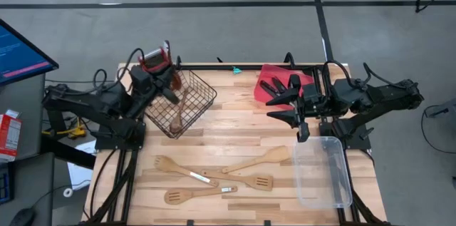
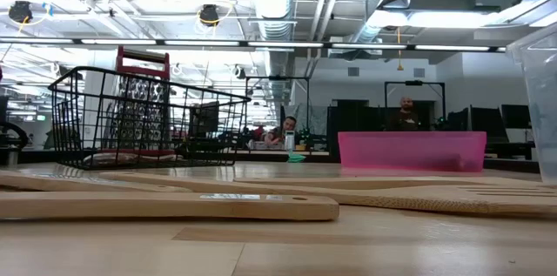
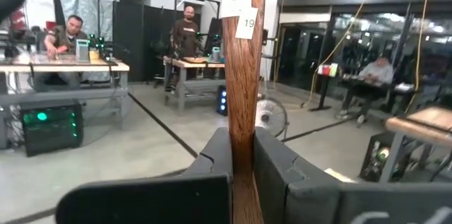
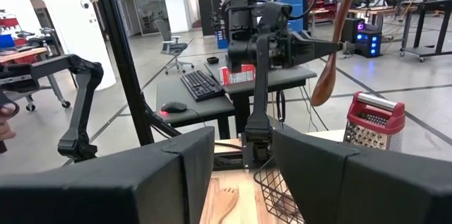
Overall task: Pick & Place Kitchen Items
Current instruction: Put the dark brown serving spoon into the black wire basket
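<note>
A dark wooden spoon [image 3: 242, 75] was pinched mid-handle by the left gripper [image 3: 242, 155], raised over the wire basket [image 1: 187, 101] at ten o'clock. It was judged light, stiff and likely smooth. The right gripper [image 4: 242, 155] was held spread, empty, near two o'clock

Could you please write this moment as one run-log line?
left claw: shut on brown spoon, over basket | right claw: open, empty, beside red tray | table: four utensils
</note>
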